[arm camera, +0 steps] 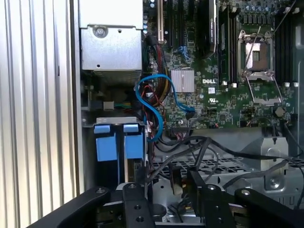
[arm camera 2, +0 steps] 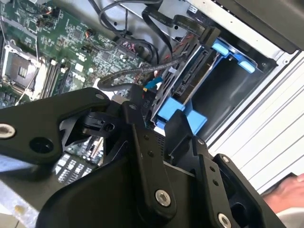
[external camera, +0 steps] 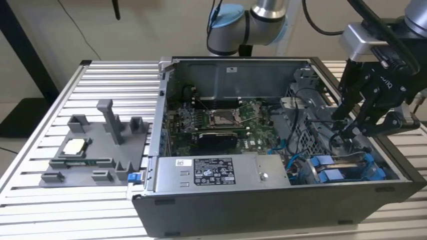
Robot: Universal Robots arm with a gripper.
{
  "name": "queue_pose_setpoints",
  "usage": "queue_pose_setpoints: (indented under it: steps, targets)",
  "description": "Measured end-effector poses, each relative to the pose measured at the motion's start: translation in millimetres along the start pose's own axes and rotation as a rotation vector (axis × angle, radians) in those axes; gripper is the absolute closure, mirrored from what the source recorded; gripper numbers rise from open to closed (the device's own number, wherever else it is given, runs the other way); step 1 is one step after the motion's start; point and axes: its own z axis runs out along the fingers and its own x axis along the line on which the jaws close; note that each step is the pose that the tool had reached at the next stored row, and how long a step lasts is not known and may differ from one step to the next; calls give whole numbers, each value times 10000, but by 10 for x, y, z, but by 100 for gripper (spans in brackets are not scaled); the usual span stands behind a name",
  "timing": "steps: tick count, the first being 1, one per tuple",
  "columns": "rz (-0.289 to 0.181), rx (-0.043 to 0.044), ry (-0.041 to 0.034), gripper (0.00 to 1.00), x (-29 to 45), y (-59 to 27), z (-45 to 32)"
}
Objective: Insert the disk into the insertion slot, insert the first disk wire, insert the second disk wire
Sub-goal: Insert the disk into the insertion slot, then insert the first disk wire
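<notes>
Pilot: End effector point(arm camera 2: 153, 114) up close in both wrist views, fingers point(arm camera 2: 137, 137) spread, nothing pinched that I can see.
Spotter: And the disk?
Pilot: Just past them. I see the disk point(arm camera 2: 189, 78) standing on edge in the insertion slot point(arm camera 2: 223, 90), blue carrier point(arm camera 2: 171, 110) showing. Loose black wires point(arm camera 2: 142, 71) hang beside it.
Spotter: Further back?
Pilot: Motherboard point(arm camera: 213, 95), then the power-supply box point(external camera: 220, 172), all inside the open case point(external camera: 267, 210) on my slatted worktop point(external camera: 100, 85). In the exterior view I've got the arm reaching into the case at that view's right.
</notes>
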Motion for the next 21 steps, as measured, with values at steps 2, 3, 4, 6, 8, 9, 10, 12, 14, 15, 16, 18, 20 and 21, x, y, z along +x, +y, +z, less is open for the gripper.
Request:
queue_pose_setpoints:
  steps: [2, 3, 4, 6, 8, 9, 10, 12, 14, 15, 16, 18, 20, 21]
  targets:
    - [62, 7, -69, 55, 0, 0, 5]
    - [107, 13, -102, 63, 0, 0, 5]
    - [167, 20, -144, 63, 0, 0, 6]
    - [299, 36, -237, 63, 0, -1, 8]
    - [397, 49, -272, 65, 0, 0, 9]
    - [397, 50, -273, 73, 0, 0, 9]
    - [398, 50, -272, 73, 0, 0, 9]
    - [398, 50, -272, 75, 1, 0, 10]
    - [398, 50, -272, 81, 1, -1, 11]
    - [398, 50, -272, 81, 1, 0, 11]
    - [398, 50, -272, 81, 1, -1, 12]
    - [391, 49, -276, 81, 4, -1, 31]
    - [328, 39, -269, 81, 8, -5, 57]
    - [281, 32, -268, 81, 9, -11, 65]
